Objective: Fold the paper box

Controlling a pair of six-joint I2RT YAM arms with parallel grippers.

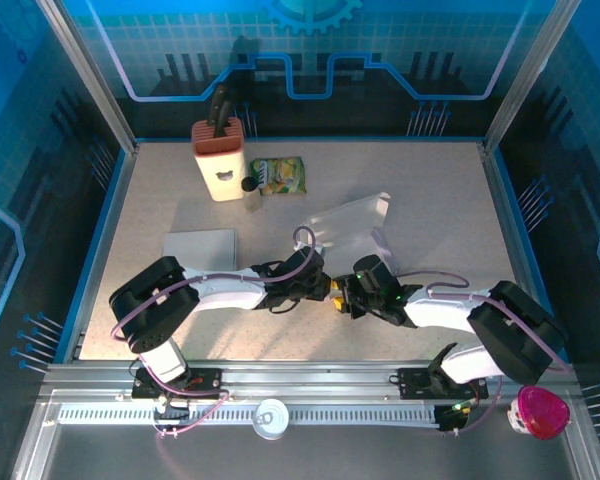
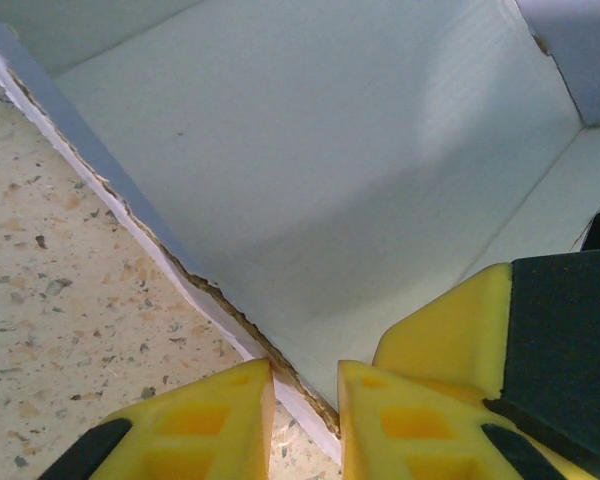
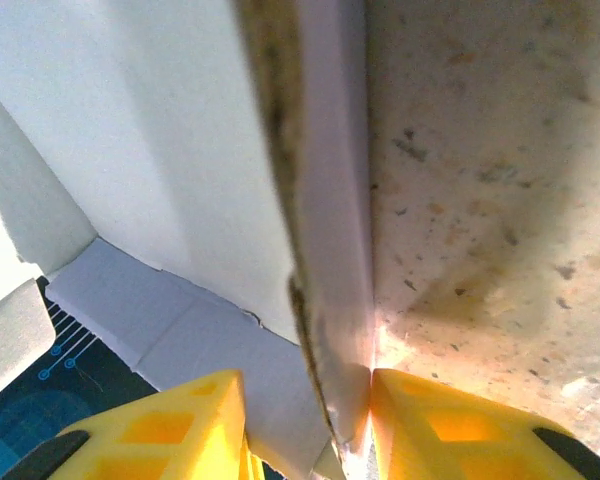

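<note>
Box (image 1: 352,225) wall sits inside left claw (image 2: 306,380) and right claw (image 3: 308,390)

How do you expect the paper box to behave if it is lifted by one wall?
Probably light: the paper box walls look like thin card in the left wrist view. Likely floppy, since its far flap stands loose. It may slide on the smooth table.
</note>
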